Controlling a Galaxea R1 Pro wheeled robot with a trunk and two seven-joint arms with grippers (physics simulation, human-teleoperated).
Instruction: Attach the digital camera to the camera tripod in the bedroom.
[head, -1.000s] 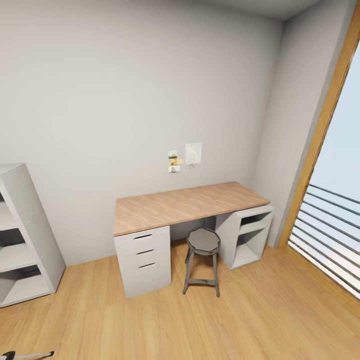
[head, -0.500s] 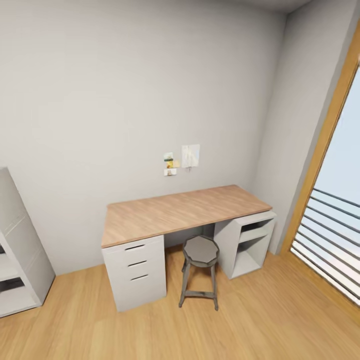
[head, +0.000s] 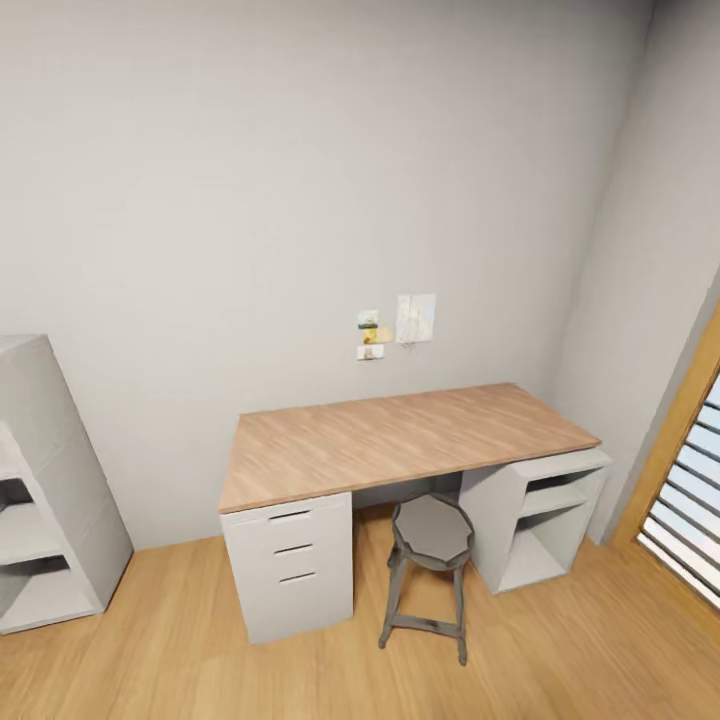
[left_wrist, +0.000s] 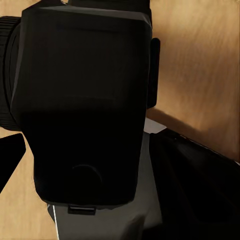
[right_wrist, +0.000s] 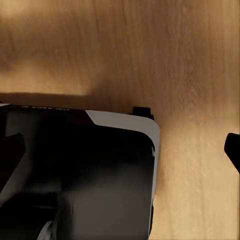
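Head view: open-cubby shelves (head: 45, 520) beside desk (head: 390, 440)

Head view: high, facing pale wall, looking down on desk (head: 400, 435), stool (head: 430, 530), shelf unit (head: 45, 480), from mid-room. Both wrist views: pointing down at wood floor (right_wrist: 190, 60), close. Left wrist view pressed near digital camera (left_wrist: 82, 105). Shared: plank floor.

Light wood plank floor (head: 560, 660) carrying a wood-topped desk (head: 400, 440), a grey stool (head: 430, 535) and white cubby shelves (head: 45, 500).
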